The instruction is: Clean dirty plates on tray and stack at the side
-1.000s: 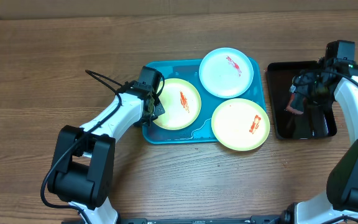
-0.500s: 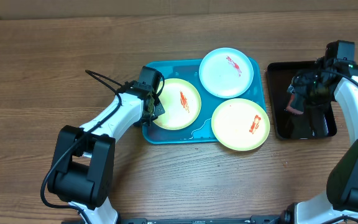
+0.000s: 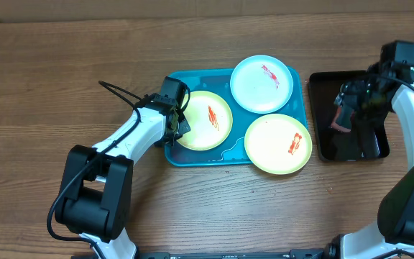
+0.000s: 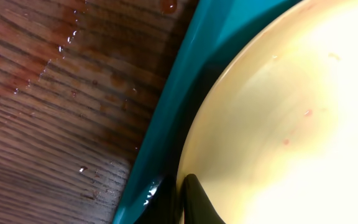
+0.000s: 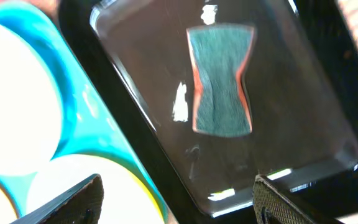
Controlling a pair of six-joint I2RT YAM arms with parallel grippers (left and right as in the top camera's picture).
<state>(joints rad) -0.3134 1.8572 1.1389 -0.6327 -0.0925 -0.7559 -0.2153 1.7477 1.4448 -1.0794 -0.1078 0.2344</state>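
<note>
1. Overhead view. The tray (image 3: 200,80) lies at the middle of the table (image 3: 49,72) and carries all three plates.
   - The left plate (image 3: 196,128) is yellow and sits at the tray's left end.
   - The blue plate (image 3: 261,90) is at the far right.
   - The lower plate (image 3: 272,147), also yellow, is at the near right, its edge reaching over the tray's rim.
   - Each plate bears a red smear.
   - The left gripper (image 3: 176,122) sits at the left edge of the left plate.
   - A black tray (image 3: 351,147) stands just right of the tray.
   - The right gripper (image 3: 341,115) hangs over the black tray, with a reddish corner of a sponge (image 3: 336,127) showing beneath it.

2. Left wrist view.
   - The left plate (image 4: 278,124) fills the right side, the tray (image 4: 166,112) runs beside it, and wet table (image 4: 55,112) lies to the left.
   - The left gripper (image 4: 176,202) is nearly closed across the plate's rim: one dark finger (image 4: 194,199) rests on the plate's upper face and the other sits just outside the rim.

3. Right wrist view.
   - The right gripper (image 5: 178,180) is spread wide and holds nothing. Its fingers (image 5: 86,193) stand far apart at the bottom corners.
   - The sponge (image 5: 221,81), green with orange edges, lies flat on the floor of the black tray (image 5: 303,112), apart from both fingers.
   - At left, the tray (image 5: 86,124) shows with glare-whitened plates. The yellow rim of the lower plate (image 5: 73,186) lies beside the black tray.
</note>
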